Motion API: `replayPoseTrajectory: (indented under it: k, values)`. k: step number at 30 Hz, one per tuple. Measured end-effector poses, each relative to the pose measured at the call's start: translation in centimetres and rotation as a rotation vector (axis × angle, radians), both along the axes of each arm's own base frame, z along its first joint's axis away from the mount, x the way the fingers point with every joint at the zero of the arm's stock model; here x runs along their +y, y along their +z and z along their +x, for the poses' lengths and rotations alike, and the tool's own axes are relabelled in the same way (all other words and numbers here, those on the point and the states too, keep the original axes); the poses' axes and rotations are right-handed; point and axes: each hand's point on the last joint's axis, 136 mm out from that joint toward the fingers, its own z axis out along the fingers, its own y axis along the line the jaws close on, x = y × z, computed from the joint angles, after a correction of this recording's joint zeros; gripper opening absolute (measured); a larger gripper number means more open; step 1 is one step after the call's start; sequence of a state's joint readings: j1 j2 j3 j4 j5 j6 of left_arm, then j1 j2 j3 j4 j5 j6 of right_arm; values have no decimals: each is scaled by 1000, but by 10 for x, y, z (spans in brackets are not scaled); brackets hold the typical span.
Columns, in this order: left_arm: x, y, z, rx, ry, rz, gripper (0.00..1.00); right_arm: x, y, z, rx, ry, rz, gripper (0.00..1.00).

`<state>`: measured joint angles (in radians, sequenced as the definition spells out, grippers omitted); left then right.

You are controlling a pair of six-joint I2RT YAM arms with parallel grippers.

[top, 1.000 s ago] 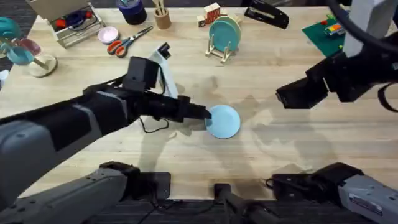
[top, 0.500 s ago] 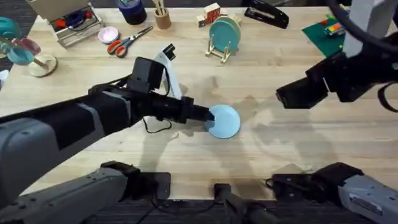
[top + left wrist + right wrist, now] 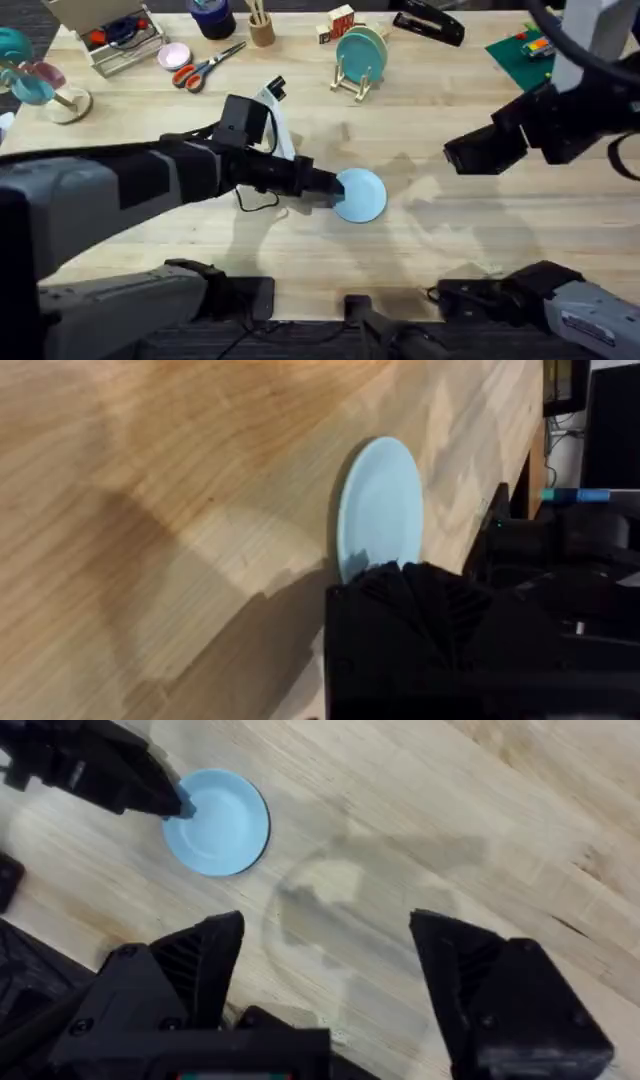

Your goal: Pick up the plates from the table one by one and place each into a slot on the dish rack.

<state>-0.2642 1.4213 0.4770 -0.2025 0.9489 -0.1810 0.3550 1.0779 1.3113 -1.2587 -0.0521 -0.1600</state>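
L arm at the pale blue plate (image 3: 359, 194) mid-bench (image 3: 450, 260), grasp step under way.
L pincer (image 3: 330, 189) at the plate's rim, closed; R pincer (image 3: 325, 960) hangs wide open, empty. Next: firm grip, lift, carry to dish rack (image 3: 356, 82) w/ teal plate (image 3: 359, 53) already slotted; scissors (image 3: 203, 66) off the path.

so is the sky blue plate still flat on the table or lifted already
Flat on the table. The sky blue plate lies level on the wood, no raised edge, with the left gripper at its rim. Whether the gripper has clamped it: cannot tell.
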Motion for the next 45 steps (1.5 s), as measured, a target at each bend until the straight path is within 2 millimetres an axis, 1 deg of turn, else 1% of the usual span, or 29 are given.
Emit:
replayPoseTrajectory:
  k: [6,11,17,28,31,37,45]
  values:
    - [-1,-13,1,35,-1,1,42,0,0,0,0,0,0,993]
    - [-5,-18,0,73,-17,-39,41,0,0,0,0,0,0,994]
    - [-5,-17,-1,100,-10,-60,41,0,0,0,0,0,0,994]
    - [-5,-17,0,100,-9,-60,41,1,-2,-1,16,-26,18,994]
    - [-5,-17,0,97,-8,-60,41,5,-12,-4,48,-27,40,994]
    - [-5,-18,2,91,-5,-58,41,18,-41,-7,118,-24,99,995]
    - [-5,-18,2,91,-5,-58,41,42,-68,-8,178,-16,238,995]
